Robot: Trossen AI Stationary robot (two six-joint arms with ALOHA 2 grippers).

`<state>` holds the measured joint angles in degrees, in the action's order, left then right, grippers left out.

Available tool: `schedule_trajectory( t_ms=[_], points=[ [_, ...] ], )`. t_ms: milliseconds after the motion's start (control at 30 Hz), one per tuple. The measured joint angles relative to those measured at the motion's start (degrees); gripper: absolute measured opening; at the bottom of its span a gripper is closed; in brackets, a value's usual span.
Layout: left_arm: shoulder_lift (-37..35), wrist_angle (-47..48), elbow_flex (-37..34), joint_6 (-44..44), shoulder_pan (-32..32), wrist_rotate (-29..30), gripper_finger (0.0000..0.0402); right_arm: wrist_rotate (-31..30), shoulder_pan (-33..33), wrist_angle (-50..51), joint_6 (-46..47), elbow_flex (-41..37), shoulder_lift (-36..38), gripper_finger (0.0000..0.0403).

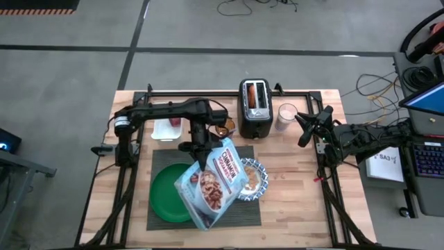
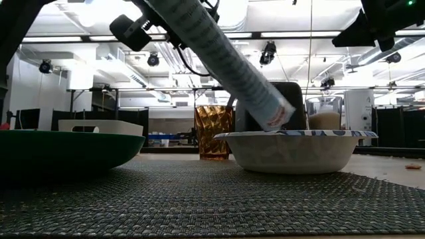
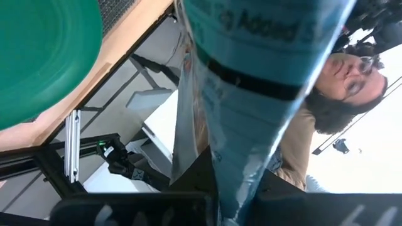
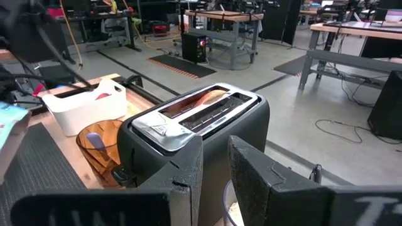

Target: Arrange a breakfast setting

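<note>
A blue cereal bag (image 1: 211,182) hangs tilted over the dark grey placemat (image 1: 208,217), with my left gripper (image 1: 200,154) shut on it. The bag's lower end (image 2: 275,116) is just above the rim of the blue-and-white bowl (image 1: 252,179), which stands on the mat and holds something brownish. The green plate (image 1: 170,194) rests on the mat to the bowl's left. My right gripper (image 1: 303,129) waits open at the table's right side beside the toaster, nothing between its fingers (image 4: 188,176). My left gripper pinches the cereal bag's upper end (image 3: 233,188) between its two fingers, flat sides against the fingers. The bag runs away from the gripper, slanting down toward the bowl (image 2: 292,149). It is lifted clear of the mat and plate.
A black toaster (image 1: 255,107) with something browned in a slot (image 4: 204,100) stands at the back. Beside it are a glass of milk (image 1: 286,116), an amber glass (image 1: 223,128) and a white tray (image 1: 166,129). A person (image 3: 339,81) shows beyond the table.
</note>
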<state>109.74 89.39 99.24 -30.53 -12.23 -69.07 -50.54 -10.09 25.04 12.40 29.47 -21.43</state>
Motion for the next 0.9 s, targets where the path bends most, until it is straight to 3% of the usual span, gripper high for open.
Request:
schedule_trajectory(
  t_ms=[700, 900],
  points=[
    [-0.4, -0.8, -0.5, 0.5, 1.4, 0.1, 0.0000, 0.0, 0.0, 0.0, -0.1, 0.0, 0.0, 0.0068],
    [-0.9, -0.9, -0.5, 8.1, 2.0, 1.0, 0.0000, 0.0, 0.0, 0.0, -0.2, 0.0, 0.0, 0.0068]
  ],
)
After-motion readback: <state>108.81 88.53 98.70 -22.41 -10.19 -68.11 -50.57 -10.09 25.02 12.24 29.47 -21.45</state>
